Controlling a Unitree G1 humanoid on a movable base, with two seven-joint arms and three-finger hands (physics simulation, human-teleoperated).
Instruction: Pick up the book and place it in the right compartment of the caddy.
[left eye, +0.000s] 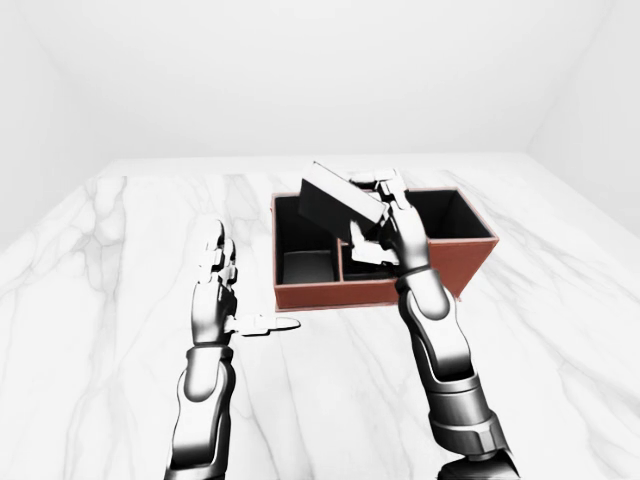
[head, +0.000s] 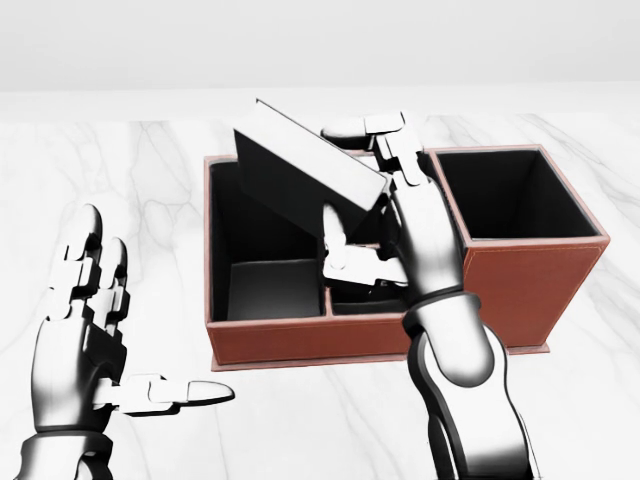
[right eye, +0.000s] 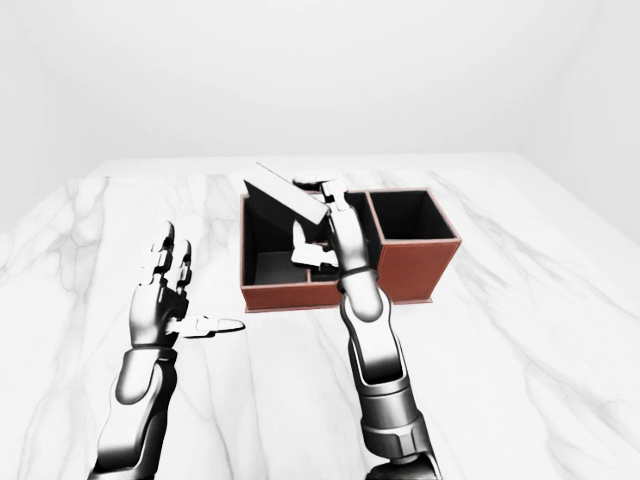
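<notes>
The right robot hand (head: 352, 205) grips a tilted dark grey slab-like book (head: 305, 180), seemingly above the brown leather caddy (head: 520, 290) at centre frame; the left robot hand (head: 85, 335) is spread open.

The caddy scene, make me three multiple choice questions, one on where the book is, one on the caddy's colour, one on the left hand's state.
1. Where is the book?
A. Held above the caddy's left and middle compartments
B. Flat on the marble table
C. Down inside the right compartment

2. What colour is the caddy outside?
A. Blue
B. Reddish brown
C. Green

3. What is the left hand doing?
A. Gripping the book
B. Open and empty
C. Holding the caddy

Answers: A, the right hand holds it tilted over those compartments; B, its outer walls show reddish brown; B, its fingers are spread over the table, touching nothing.
</notes>
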